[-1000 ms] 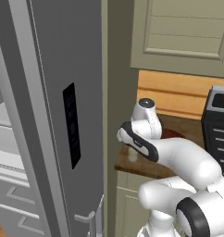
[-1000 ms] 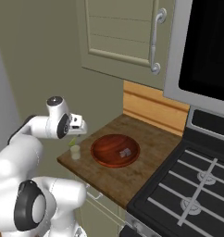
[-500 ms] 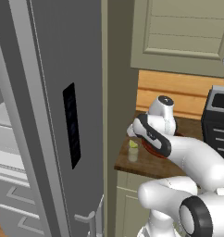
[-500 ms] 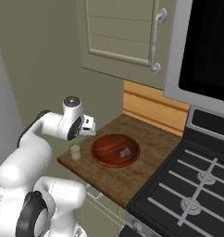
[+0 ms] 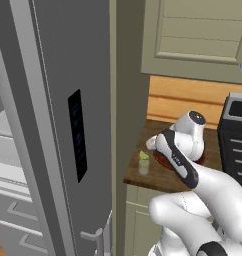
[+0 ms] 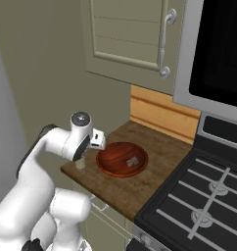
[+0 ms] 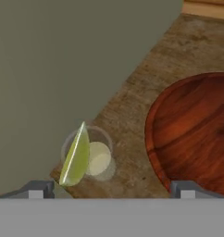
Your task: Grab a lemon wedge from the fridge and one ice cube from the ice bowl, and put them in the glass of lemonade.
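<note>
We see our gripper [image 7: 111, 187] wide open and empty above the glass [image 7: 88, 157], where the lemon wedge [image 7: 76, 156] leans; the bowl [image 7: 192, 134] sits just beside the glass.

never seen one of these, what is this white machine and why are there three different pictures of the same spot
It is a white robot arm on a base that can drive, in a computer-rendered kitchen. Two pictures come from cameras on that base, one behind the arm to its left, one to its right. The third comes from a camera on the arm's hand, looking along its claw.

On the wooden counter stand a wide reddish-brown bowl and, beside it near the counter's edge, a small glass. A yellow-green lemon wedge leans in the glass. The grey fridge stands left of the counter, a stove right of it.

The claw is open above the counter and holds nothing.
</note>
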